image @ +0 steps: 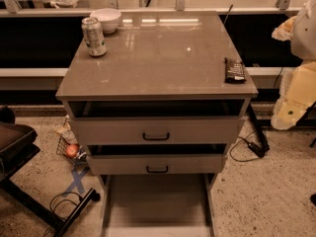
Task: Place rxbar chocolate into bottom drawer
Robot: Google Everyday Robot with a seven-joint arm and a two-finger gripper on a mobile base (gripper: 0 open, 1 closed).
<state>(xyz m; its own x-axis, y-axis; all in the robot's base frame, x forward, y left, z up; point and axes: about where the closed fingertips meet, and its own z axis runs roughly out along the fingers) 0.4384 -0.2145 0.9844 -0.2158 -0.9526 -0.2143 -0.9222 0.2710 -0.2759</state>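
While the rxbar chocolate (235, 70) lay near the cabinet top's (158, 58) right edge, my gripper (288, 113) hung further right, open.

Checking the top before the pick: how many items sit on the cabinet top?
3: soda can and white bowl at back-left, rxbar chocolate at the right edge. Gripper is right of the cabinet.

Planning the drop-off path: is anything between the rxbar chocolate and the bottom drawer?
Nothing visible does. The rxbar chocolate lies at the cabinet top's right edge; the bottom drawer stands open beyond the upper drawers. The gripper is in view; the arm shows at right.
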